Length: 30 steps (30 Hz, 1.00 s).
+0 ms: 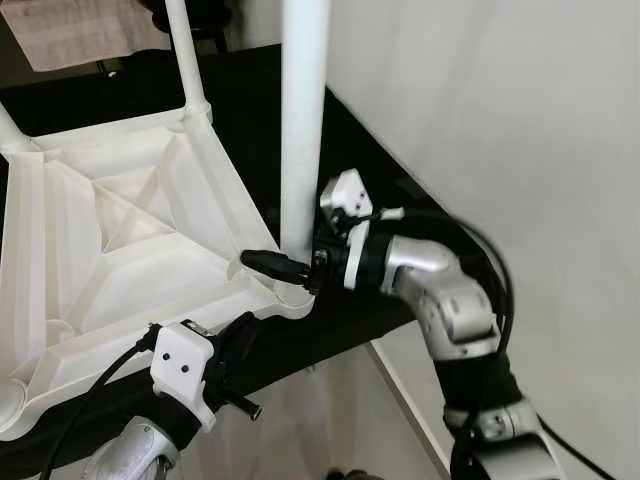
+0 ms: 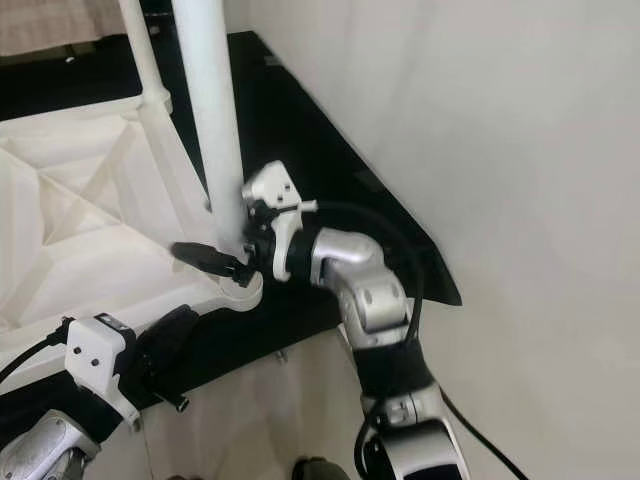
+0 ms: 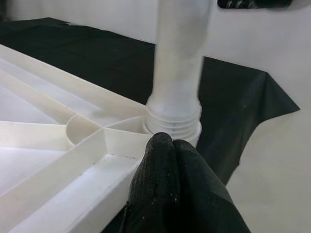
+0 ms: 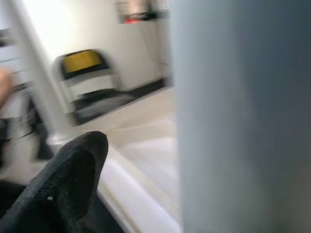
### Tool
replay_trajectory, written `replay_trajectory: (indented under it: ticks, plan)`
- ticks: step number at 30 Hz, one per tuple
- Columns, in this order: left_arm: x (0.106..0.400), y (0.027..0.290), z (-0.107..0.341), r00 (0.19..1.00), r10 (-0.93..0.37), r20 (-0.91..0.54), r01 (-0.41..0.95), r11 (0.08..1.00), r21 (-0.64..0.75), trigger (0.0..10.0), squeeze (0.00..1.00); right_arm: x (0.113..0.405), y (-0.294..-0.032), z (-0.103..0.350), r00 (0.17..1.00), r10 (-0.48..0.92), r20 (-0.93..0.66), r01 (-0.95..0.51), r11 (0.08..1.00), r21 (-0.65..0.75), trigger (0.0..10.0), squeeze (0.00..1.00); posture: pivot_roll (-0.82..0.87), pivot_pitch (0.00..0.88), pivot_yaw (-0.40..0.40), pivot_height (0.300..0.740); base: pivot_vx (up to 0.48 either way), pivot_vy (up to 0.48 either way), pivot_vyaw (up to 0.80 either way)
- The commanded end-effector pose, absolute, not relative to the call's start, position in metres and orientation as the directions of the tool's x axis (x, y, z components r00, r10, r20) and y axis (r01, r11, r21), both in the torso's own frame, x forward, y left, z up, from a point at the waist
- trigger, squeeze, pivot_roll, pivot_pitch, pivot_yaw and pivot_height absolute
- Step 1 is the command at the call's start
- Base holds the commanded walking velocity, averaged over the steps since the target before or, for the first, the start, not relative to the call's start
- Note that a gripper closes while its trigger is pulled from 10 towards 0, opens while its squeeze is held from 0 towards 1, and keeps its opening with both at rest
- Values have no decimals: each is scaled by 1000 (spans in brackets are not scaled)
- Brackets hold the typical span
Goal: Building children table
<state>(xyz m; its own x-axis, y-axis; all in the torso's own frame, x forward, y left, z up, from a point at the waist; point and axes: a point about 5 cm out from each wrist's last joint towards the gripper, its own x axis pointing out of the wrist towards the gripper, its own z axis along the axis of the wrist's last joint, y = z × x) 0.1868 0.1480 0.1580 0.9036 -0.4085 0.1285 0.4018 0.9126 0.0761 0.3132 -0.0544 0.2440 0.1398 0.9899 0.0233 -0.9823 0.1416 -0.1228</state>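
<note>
Right gripper (image 1: 285, 266) is at the base of the near table leg (image 1: 303, 120), fingers pointing across the corner socket toward the tabletop's middle. One black finger (image 1: 270, 263) lies beside the leg foot; the other is hidden behind the leg, so can't tell whether it's actually clamping the leg or how wide the jaws stand. Right wrist view is blurred: one fingertip, the leg as a grey column right up close, and a yellow-and-dark chair (image 4: 87, 77) far behind.

Right arm comes up from below, elbow bent, wrist turned sideways to run level into the leg.

Left gripper (image 3: 172, 145): fingers pressed together, nothing between them, tips just short of the threaded collar where the leg meets the upside-down tabletop (image 1: 110, 240). In the head views it sits low at the tabletop's near edge, below and to the left of the right gripper; the black fingers show to the right of the white wrist housing.

Tabletop is white ribbed plastic, underside up, on a black cloth (image 2: 300, 110). A second leg (image 1: 185, 55) stands at the far corner, its top cut off by the frame. White wall (image 1: 500, 120) close behind the right arm.
</note>
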Motion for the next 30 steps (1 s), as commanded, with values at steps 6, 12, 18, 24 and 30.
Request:
replay_trajectory:
  ticks: [6,12,18,24,30]
  plan:
    - [184,146,153,905,-411,109,408,912,49,10000,0,322,-56,237,-73,995,-65,-988,-81,-128,10000,0,-90,158,-80,740,0,0,0]
    - [183,145,153,905,-412,107,409,911,46,10000,0,342,-55,245,-59,995,-78,-991,-68,-118,10000,0,-82,165,-82,740,0,0,0]
    - [179,145,153,904,-415,103,412,910,43,10000,0,349,-57,253,-126,989,-81,-986,-134,-98,0,0,-79,175,-84,740,0,0,0]
    - [181,144,153,904,-416,104,413,910,42,10000,0,351,-67,251,-99,993,-62,-987,-106,-123,0,0,-88,171,-83,740,0,0,0]
    - [183,145,153,903,-416,108,415,909,39,10000,0,352,-81,250,108,994,17,-983,109,-150,0,0,-108,173,-86,740,0,0,0]
